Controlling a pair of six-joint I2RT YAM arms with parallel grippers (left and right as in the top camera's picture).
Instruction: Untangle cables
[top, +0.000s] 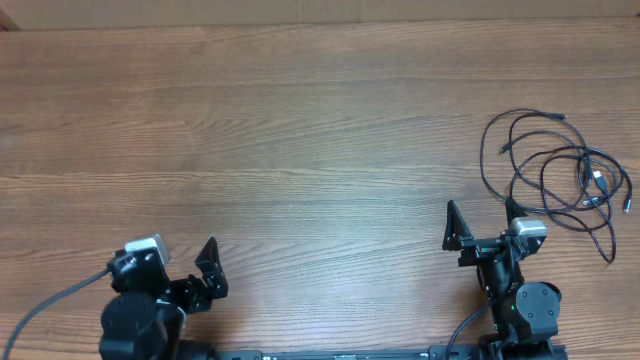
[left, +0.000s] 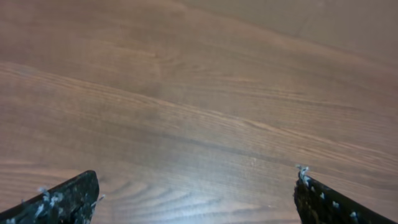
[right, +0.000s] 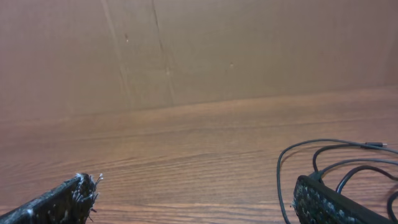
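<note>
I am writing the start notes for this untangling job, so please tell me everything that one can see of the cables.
The cables are a few thin black cords, rubbery looking, lying flat in loose, overlapping loops on the right side of the wooden table. They cross each other in a tangle, and small plugs show at several ends. The open right gripper stands just beside the nearest loop, holding nothing; whether they touch is unclear.

Overhead looks straight down on the table (top: 300, 120); both wrist views skim low across it, the right sharing the cables (top: 590, 182) with overhead
</note>
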